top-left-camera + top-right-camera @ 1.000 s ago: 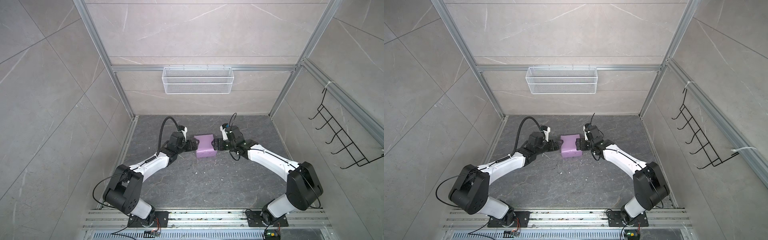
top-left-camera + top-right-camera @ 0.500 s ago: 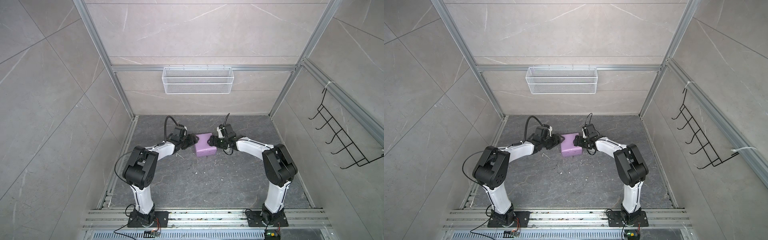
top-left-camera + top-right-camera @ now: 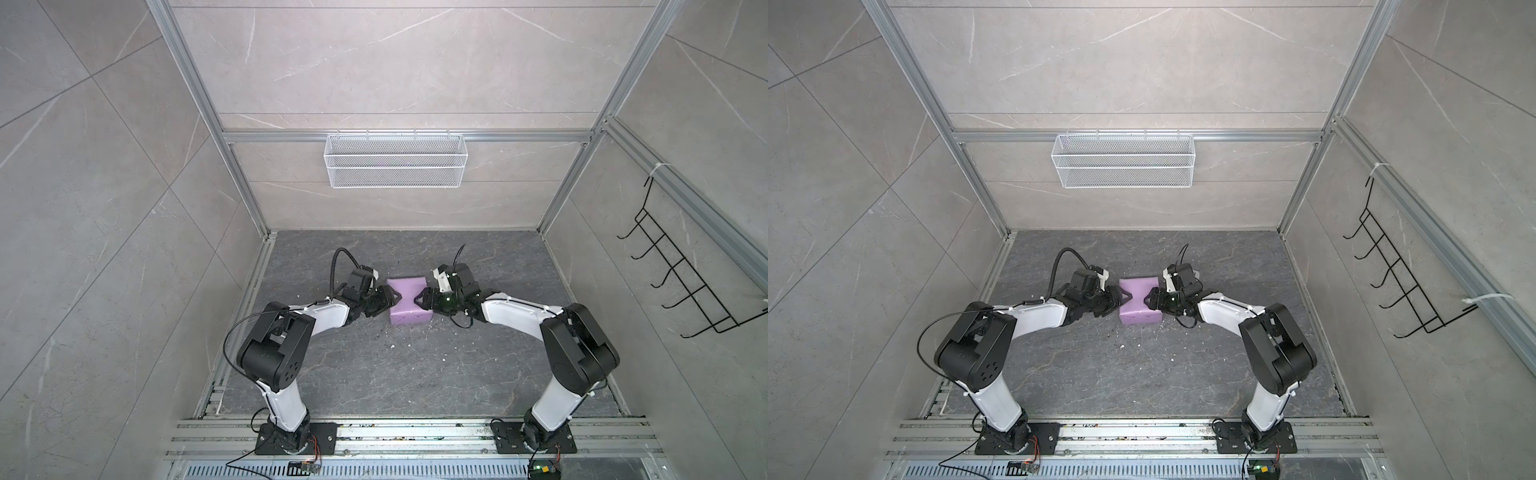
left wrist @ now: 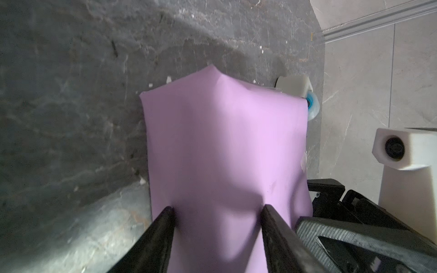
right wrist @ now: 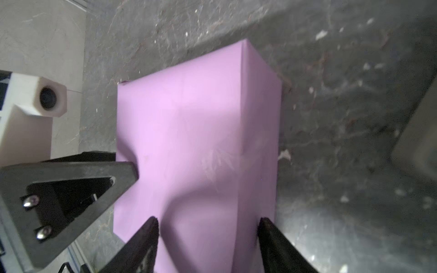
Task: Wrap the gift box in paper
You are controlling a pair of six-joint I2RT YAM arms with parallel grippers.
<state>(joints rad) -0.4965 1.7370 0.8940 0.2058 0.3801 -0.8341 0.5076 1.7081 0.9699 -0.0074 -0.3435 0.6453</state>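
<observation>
No text, label, brand, number or sign can be read in any view.

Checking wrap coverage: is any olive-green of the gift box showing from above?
No: in a top view the paper covers it entirely in lilac, with no green visible.

Both top views high overhead, tilted down toward the back wall, sharing the whole worktop (image 3: pixel 374 374), each wrist view close behind its claw, facing the purple paper (image 4: pixel 224 153).
</observation>
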